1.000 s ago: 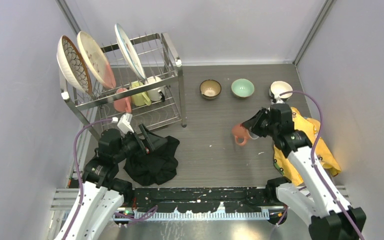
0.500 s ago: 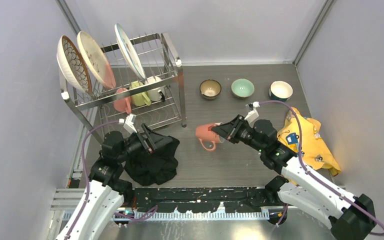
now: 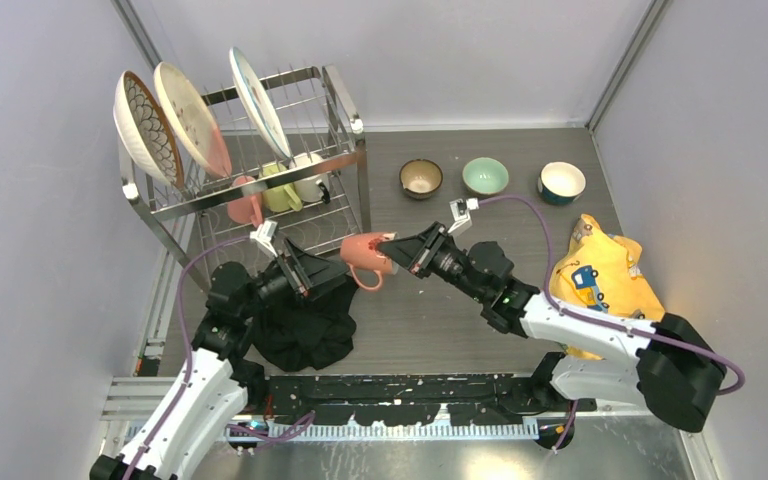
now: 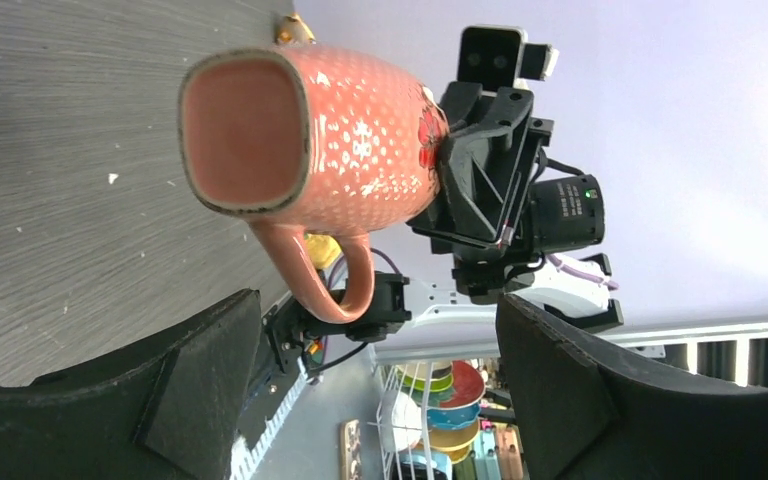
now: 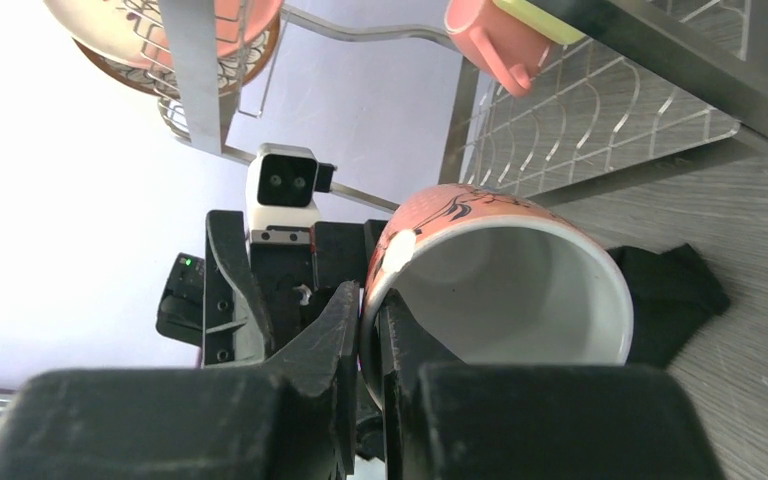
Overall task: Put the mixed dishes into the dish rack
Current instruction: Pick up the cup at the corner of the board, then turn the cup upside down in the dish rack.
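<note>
A pink mug (image 3: 365, 255) hangs on its side above the table, my right gripper (image 3: 400, 252) shut on its rim (image 5: 372, 310). The mug's base (image 4: 245, 125) faces my left gripper (image 3: 310, 270), which stands open just left of it. In the left wrist view the handle (image 4: 345, 290) dips toward the gap between the wide jaws, touching neither finger. The dish rack (image 3: 345, 110) at the back left carries three plates (image 3: 190, 118) on top, with pink (image 3: 245, 205), yellow (image 3: 280, 190) and white (image 3: 310, 180) mugs below. Brown (image 3: 421, 178), mint-green (image 3: 485, 176) and blue (image 3: 561, 182) bowls stand on the table.
A black cloth (image 3: 305, 320) lies under my left arm near the rack's front leg. A yellow cloth (image 3: 605, 285) lies at the right by the wall. Grey walls close in both sides, and the rack's post (image 3: 363, 200) stands just behind the mug.
My right arm has swung left across the table with the pink mug, from near the yellow cloth to just in front of the left gripper. The left gripper has edged right and stayed open.
</note>
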Robot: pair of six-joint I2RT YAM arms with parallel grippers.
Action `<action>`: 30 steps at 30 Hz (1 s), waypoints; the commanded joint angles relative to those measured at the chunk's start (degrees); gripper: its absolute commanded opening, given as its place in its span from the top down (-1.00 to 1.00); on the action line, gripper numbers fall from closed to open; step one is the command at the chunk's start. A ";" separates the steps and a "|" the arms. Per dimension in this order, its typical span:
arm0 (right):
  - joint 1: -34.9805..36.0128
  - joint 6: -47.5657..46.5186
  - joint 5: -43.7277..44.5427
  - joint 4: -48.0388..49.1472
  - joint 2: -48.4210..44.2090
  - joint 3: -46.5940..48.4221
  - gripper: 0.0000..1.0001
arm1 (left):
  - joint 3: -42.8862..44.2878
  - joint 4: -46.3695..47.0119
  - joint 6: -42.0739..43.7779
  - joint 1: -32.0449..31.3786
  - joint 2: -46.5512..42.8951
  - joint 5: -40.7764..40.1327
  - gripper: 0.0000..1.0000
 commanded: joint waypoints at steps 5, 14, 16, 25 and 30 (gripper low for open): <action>2.60 3.30 5.10 22.76 5.15 5.81 0.99 | -0.15 7.30 -3.19 -0.10 0.32 1.64 -0.74; 4.81 3.72 5.78 25.78 8.89 7.70 0.99 | -0.77 9.44 -6.08 -0.18 0.98 1.61 -0.65; 5.09 4.37 5.55 26.69 10.19 7.98 0.99 | -0.91 10.12 -6.73 -0.17 1.34 1.89 -0.58; 6.87 5.30 5.70 28.96 14.99 9.48 0.99 | -2.02 14.65 -9.91 -0.19 3.20 2.80 -0.29; 6.82 5.35 5.64 29.38 16.13 9.45 0.99 | -3.50 18.69 -12.56 -0.19 3.39 1.98 0.17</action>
